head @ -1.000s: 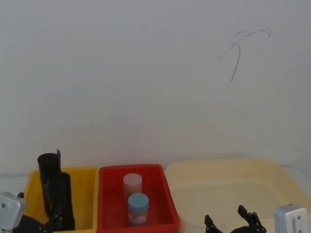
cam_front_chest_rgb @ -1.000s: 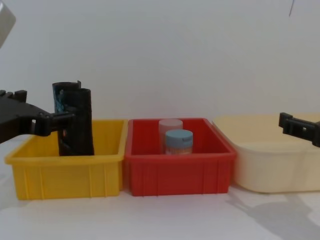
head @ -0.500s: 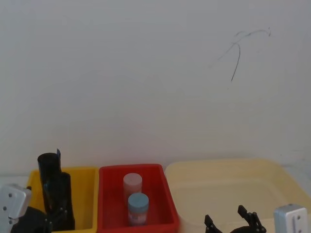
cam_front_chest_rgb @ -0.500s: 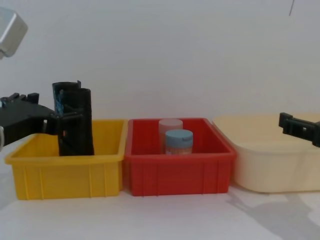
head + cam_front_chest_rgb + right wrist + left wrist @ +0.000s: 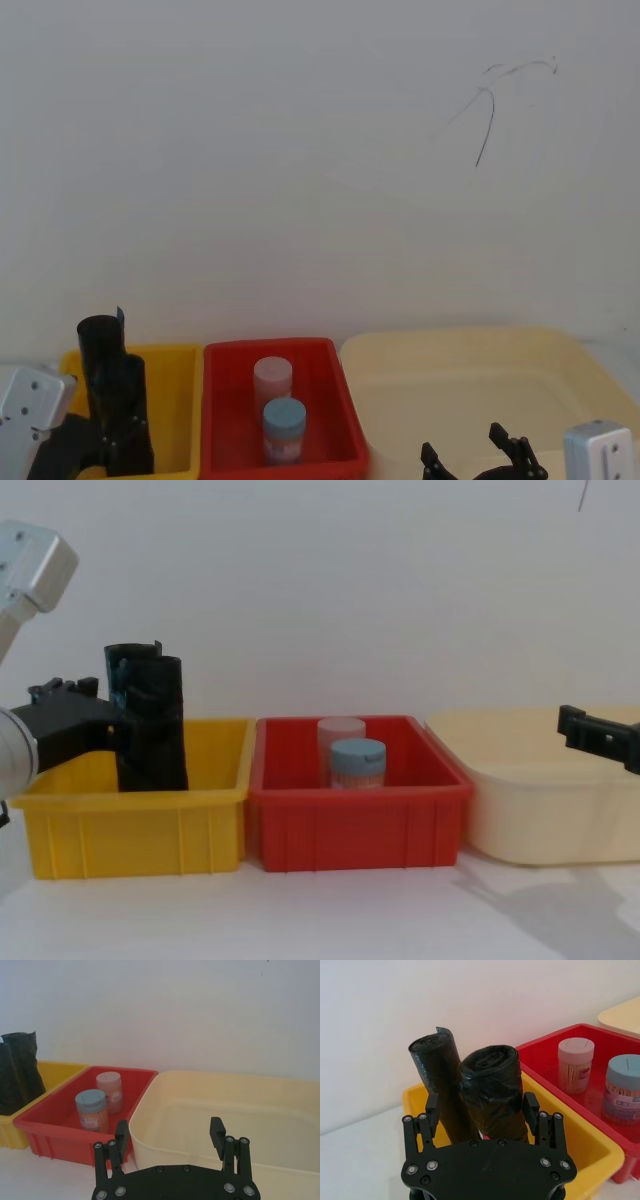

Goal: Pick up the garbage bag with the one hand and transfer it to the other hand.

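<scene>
Here the left gripper [image 5: 481,1108] sits at the yellow bin [image 5: 575,1142], its two black fingers [image 5: 531,1106] spread wide apart. Between them stands the garbage bag [image 5: 492,1087], a fat cylinder of crinkled, glossy black plastic wound tight, with the coiled layers showing at its top end. One finger lies just beside the bag's flank; whether its pad touches the plastic cannot be told. The other finger overlaps the foot of a second roll [image 5: 436,1067], which is thinner but equally black and wrinkled, with a loose flap sticking up at its top. It stands pressed against the bag, a little beyond the fingertips. Both rolls stand upright in the bin, a smooth hard-plastic box with straight walls, and rise well above its rim.

Off to the side of the first finger, past the yellow wall, is a red bin [image 5: 545,1065] of the same moulded make. Two round jars stand in it, a pink-lidded jar [image 5: 575,1062] and a blue-lidded jar [image 5: 622,1087], both with pale contents showing through clear sides.

The right gripper [image 5: 169,1134] hangs well apart from the bag, its fingers likewise spread with nothing held between them. Just beyond its fingertips lies a cream tub [image 5: 225,1079], wide, with rounded corners and a smooth matte wall.
</scene>
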